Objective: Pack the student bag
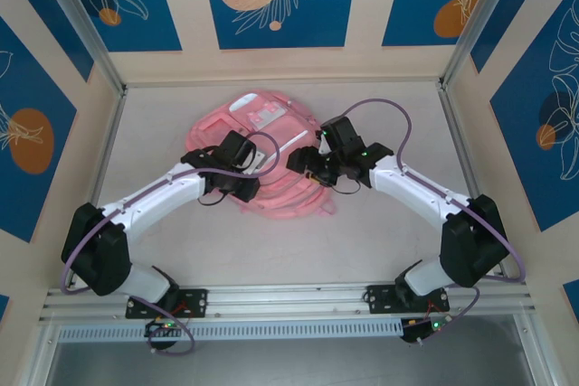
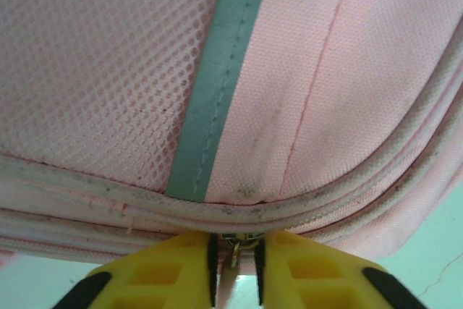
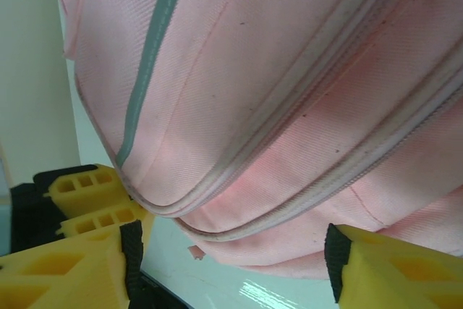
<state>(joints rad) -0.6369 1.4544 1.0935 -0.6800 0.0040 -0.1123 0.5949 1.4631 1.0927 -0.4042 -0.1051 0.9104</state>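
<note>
- The left fingers (image 2: 173, 269) are pinched together on a small metal zip pull (image 2: 235, 247) at the near edge of the student bag (image 1: 262, 124).
- The right fingers (image 3: 391, 269) stand wide apart, holding nothing, with the bag's zipped edge just beyond them.
- The pink bag lies flat on the middle of the bench (image 1: 371, 246).

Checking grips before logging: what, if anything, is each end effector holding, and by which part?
The left end effector pinches the student bag by its zip pull. The right end effector is open, holding nothing.
</note>
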